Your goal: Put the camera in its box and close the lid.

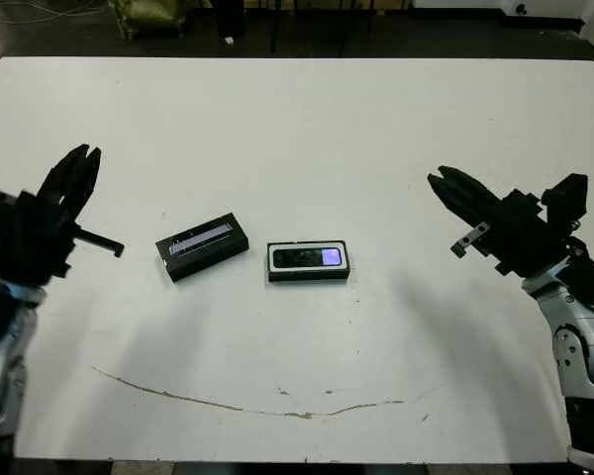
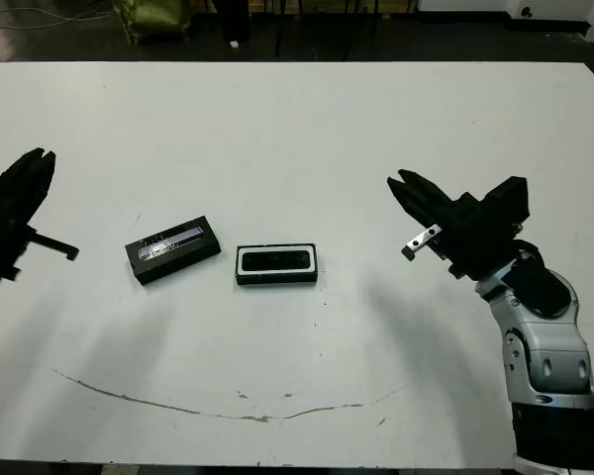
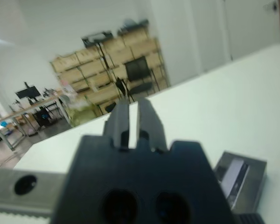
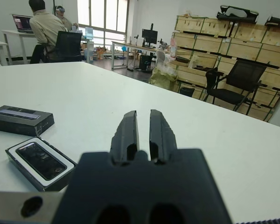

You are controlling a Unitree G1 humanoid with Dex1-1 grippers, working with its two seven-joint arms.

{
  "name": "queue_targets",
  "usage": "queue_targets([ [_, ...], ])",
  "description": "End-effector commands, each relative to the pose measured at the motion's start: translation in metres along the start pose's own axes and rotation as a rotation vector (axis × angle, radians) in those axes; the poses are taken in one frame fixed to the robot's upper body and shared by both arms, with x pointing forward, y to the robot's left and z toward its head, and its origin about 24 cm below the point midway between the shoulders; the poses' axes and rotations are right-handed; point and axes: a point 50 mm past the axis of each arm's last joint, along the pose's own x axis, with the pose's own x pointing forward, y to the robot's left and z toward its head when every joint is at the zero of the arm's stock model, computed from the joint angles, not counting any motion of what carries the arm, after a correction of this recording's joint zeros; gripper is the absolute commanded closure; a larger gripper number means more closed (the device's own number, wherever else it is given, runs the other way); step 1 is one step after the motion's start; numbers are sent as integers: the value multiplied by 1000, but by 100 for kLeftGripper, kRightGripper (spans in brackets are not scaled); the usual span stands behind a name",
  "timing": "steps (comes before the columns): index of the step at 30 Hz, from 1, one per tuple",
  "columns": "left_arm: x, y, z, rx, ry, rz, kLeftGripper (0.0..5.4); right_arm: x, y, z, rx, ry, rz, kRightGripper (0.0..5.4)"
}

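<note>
In our left wrist view the lid (image 3: 238, 179) is blurring, and the frame edge is cutting off the box (image 3: 246, 218).

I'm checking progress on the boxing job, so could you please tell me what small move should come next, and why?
Probably the left gripper should reach for the lid. The camera already lies in the box, the lid sits on the table beside it, uncovered box to its right, and both grippers hover clear, holding nothing; the lid lies on the left arm's side.

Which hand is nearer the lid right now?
Left. The left hand hovers just to the lid's left, up off the table. The right hand is far across on the other side, beyond the box with the camera inside.
</note>
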Motion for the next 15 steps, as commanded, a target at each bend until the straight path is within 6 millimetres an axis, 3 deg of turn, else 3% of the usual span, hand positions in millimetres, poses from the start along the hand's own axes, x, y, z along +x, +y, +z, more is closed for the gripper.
queue_targets([
  [1, 4, 11, -1, -27, 78, -116, 431, -3, -4, 0, 1, 22, -3, 540],
  [8, 22, 20, -5, -17, 165, -443, 262, -4, -5, 1, 2, 17, -14, 540],
  [15, 33, 3, -8, 16, 243, -558, 91, -5, -4, 2, -13, 30, -4, 540],
])
